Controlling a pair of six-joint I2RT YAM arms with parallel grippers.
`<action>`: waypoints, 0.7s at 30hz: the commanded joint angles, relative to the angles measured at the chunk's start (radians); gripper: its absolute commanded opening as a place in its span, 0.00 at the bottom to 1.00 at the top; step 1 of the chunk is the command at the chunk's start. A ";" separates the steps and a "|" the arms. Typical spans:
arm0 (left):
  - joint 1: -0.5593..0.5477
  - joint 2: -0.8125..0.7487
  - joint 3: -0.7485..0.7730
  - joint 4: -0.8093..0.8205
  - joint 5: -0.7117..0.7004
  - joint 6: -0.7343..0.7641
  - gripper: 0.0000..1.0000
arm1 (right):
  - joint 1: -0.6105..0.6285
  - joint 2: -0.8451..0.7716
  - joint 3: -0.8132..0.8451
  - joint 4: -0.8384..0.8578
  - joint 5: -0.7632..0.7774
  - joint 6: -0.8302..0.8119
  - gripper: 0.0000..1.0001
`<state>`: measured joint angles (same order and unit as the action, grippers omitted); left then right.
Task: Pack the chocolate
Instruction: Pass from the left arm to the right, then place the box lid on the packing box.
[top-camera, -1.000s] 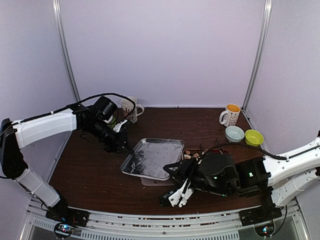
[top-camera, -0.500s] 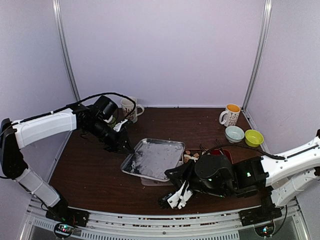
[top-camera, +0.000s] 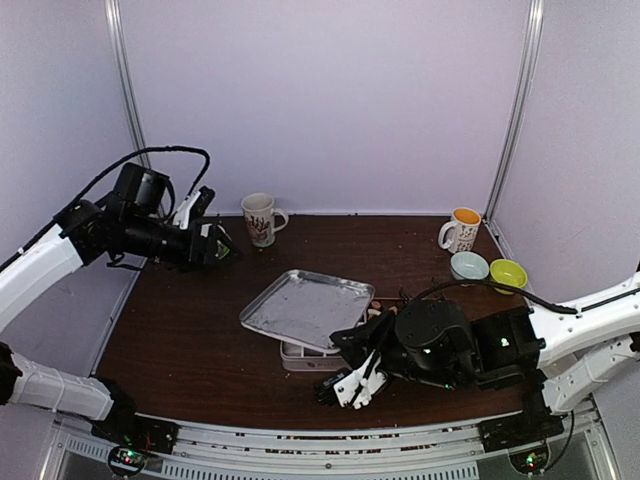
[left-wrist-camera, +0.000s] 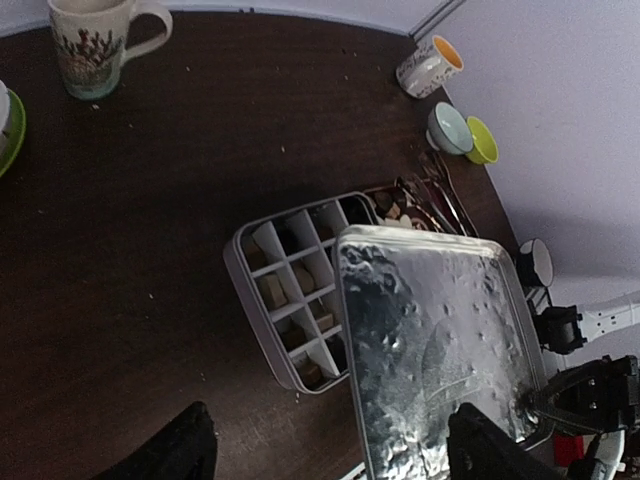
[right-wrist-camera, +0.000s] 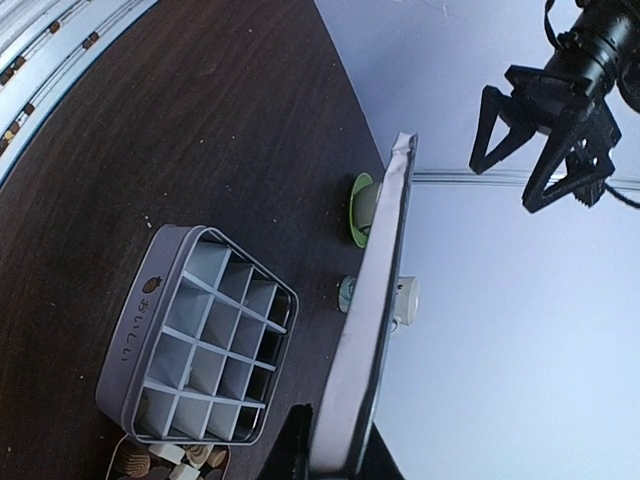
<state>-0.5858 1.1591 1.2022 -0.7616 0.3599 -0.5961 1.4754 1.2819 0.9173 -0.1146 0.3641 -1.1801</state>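
Note:
A white compartment box (left-wrist-camera: 248, 268) lies on the dark table with tan and brown chocolate (left-wrist-camera: 272, 290) in some cells. More loose chocolate (top-camera: 378, 308) lies just right of the box, also seen as chocolate (right-wrist-camera: 170, 460) in the right wrist view. A silver metal lid (top-camera: 308, 308) hovers tilted over the box (top-camera: 300, 357). My right gripper (top-camera: 352, 338) is shut on the lid's near right edge, and the right wrist view shows that lid (right-wrist-camera: 375, 310) edge-on. My left gripper (top-camera: 215, 235) hangs open and holds nothing, high at the far left, away from the lid (left-wrist-camera: 430, 330).
A flowered mug (top-camera: 262, 217) stands at the back, a green plate (left-wrist-camera: 8, 130) beside it. At the back right are an orange-lined mug (top-camera: 462, 230), a pale blue bowl (top-camera: 468, 266) and a yellow-green bowl (top-camera: 508, 274). Metal tongs (left-wrist-camera: 440, 195) lie by the loose chocolate.
My left gripper let go of the lid's left edge, opened and pulled up and back to the left. The right gripper shut on the lid's right edge and now holds it alone.

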 joint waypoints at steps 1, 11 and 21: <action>0.056 -0.133 0.005 -0.006 -0.137 0.064 0.87 | -0.001 -0.052 0.018 0.058 0.013 0.089 0.02; 0.092 -0.347 -0.091 0.085 -0.301 0.124 0.91 | -0.106 -0.120 0.076 0.011 -0.181 0.445 0.03; 0.092 -0.402 -0.264 0.271 -0.239 0.103 0.92 | -0.362 -0.124 0.154 0.007 -0.655 0.945 0.00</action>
<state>-0.4999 0.7551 0.9588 -0.6170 0.1017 -0.4988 1.1812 1.1736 1.0401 -0.1463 -0.0475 -0.5049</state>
